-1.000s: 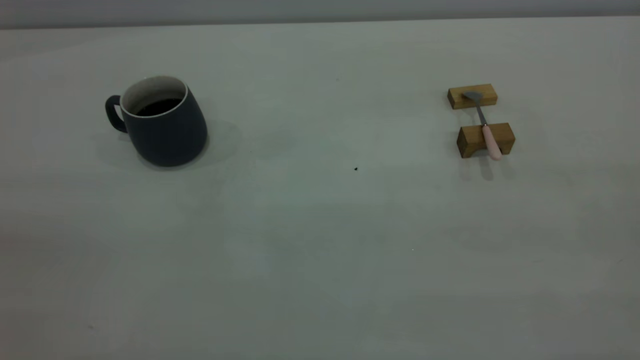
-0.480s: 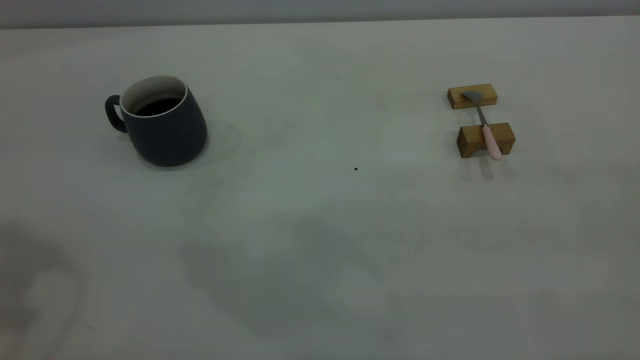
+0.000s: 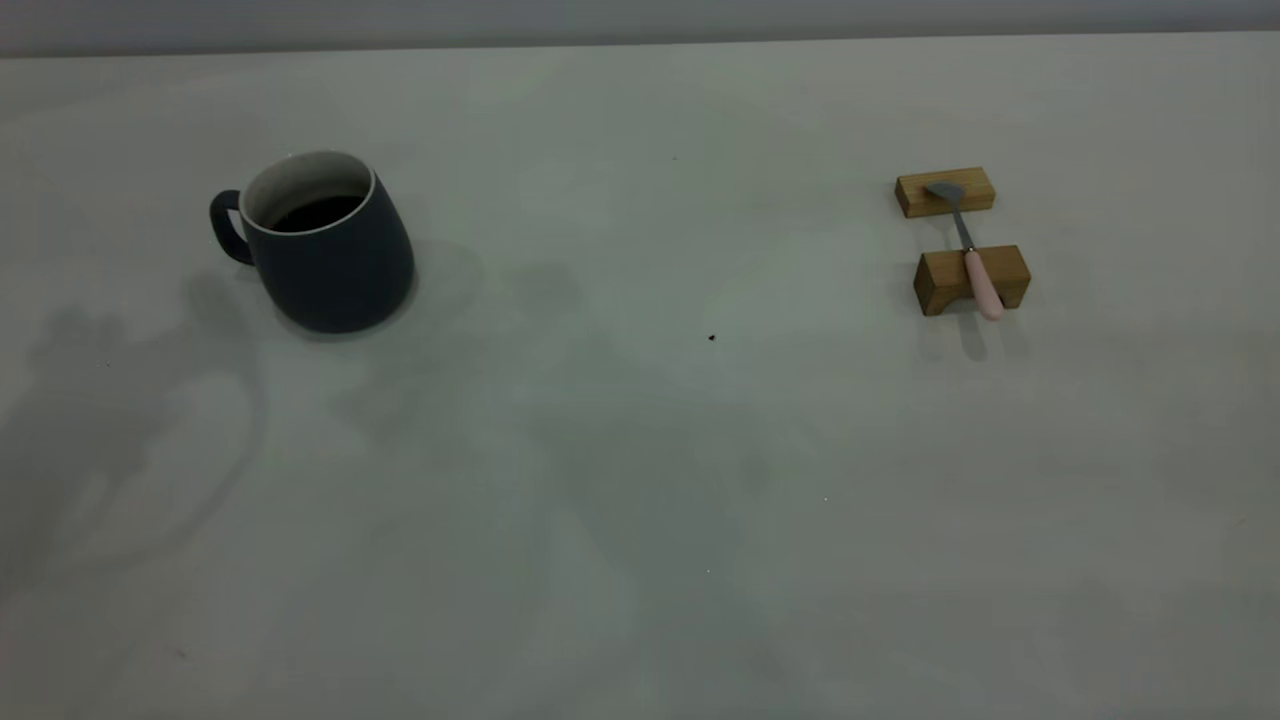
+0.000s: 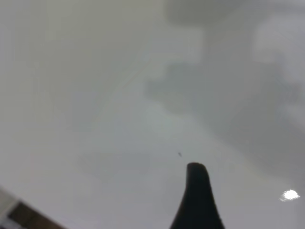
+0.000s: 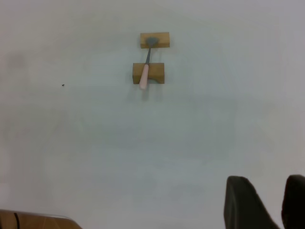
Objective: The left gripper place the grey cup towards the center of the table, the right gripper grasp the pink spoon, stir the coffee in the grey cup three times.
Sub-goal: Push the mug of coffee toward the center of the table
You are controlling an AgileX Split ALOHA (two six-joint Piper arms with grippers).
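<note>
- Pincers first: my right pincer (image 5: 269, 191) hangs above the table (image 5: 143, 152) with its two tips a little apart and nothing between them, so I judge it ready to take hold. Of my left pincer (image 4: 196, 195) I see only one black tip over bare tabletop, so I cannot tell whether it is open or closed; it carries nothing I can see.
- Nothing lies just under or beside either pincer; a tiny dark speck (image 5: 63, 85) sits off to one side, farther out.
- Well ahead of my right pincer lies the spoon (image 5: 144, 71), pink handle toward me and metal bowl away.
- It bridges two wooden blocks: the nearer block (image 5: 156, 72) carries the handle, the farther block (image 5: 155, 40) carries the bowl. I judge it is propped like this to keep the handle off the table, leaving room for my tips to close around the overhanging end.
- Farthest from that pincer, well apart from the spoon, the cup (image 3: 325, 255) stands upright on my left arm's side, coffee (image 3: 318, 213) inside, and I have not yet touched it.
- Its handle points outward, away from the table's middle, where my left pincer could take it before moving the cup.
</note>
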